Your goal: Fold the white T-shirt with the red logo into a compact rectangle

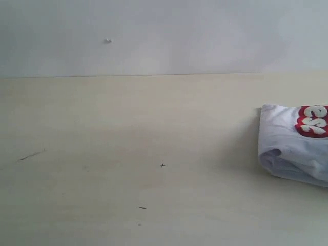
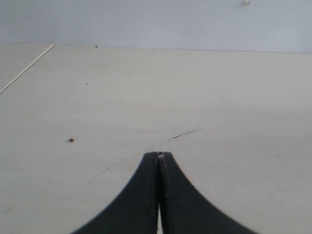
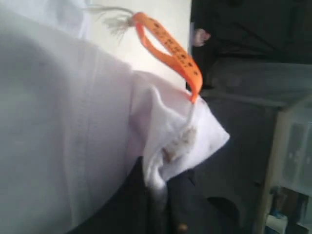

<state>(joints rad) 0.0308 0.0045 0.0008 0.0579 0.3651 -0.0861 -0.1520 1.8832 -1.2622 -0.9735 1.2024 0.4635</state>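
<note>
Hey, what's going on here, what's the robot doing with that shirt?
A two-armed robot is partway through folding the white T-shirt. The right gripper is shut on a pinch of its fabric, close to the orange tag. In the exterior view the shirt is bunched at the right edge of the table, with part of the red logo showing and the rest cut off. The left gripper is shut, holds nothing, and is over bare tabletop.
</note>
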